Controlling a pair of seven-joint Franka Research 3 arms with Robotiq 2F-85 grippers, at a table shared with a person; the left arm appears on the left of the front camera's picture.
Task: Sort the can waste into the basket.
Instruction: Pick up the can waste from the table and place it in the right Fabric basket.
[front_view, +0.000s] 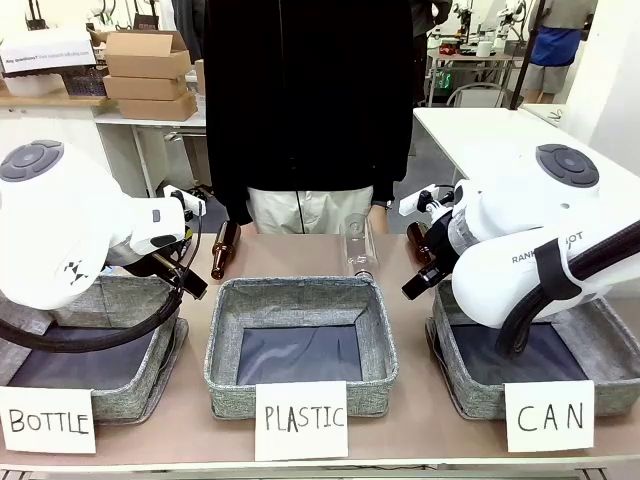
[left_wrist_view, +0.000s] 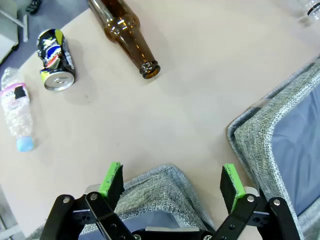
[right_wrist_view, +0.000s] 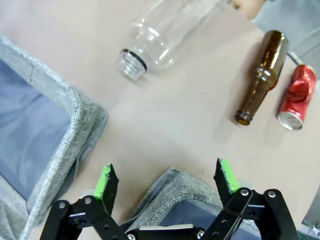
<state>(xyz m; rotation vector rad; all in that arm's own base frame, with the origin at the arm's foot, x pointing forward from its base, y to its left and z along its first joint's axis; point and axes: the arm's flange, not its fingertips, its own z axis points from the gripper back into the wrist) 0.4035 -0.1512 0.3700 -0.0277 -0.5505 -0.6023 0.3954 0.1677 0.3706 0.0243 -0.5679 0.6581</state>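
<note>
Basket marked CAN (front_view: 470, 392) sits near right on my counter (front_view: 412, 400), dark inside showing. Left end effector (left_wrist_view: 172, 172) hangs wide open, holding nothing, over the BOTTLE basket (left_wrist_view: 155, 181) at its far corner; right end effector (right_wrist_view: 165, 170) same deal over the CAN basket's corner. Black can (left_wrist_view: 56, 60) lies on its side far left, red can (right_wrist_view: 297, 97) far right, just beside a brown bottle (right_wrist_view: 262, 70).

Bright, even overhead room light. Front view sharp; table (front_view: 412, 400) lit evenly, basket interiors dark, white background washed out at far right. Left wrist view: soft short shadows beside brown bottle (left_wrist_view: 131, 37) and black can (left_wrist_view: 55, 57). Right wrist view: mild sheen on clear bottle (right_wrist_view: 170, 30). Wrist views wide-angle, edges bowed.
</note>
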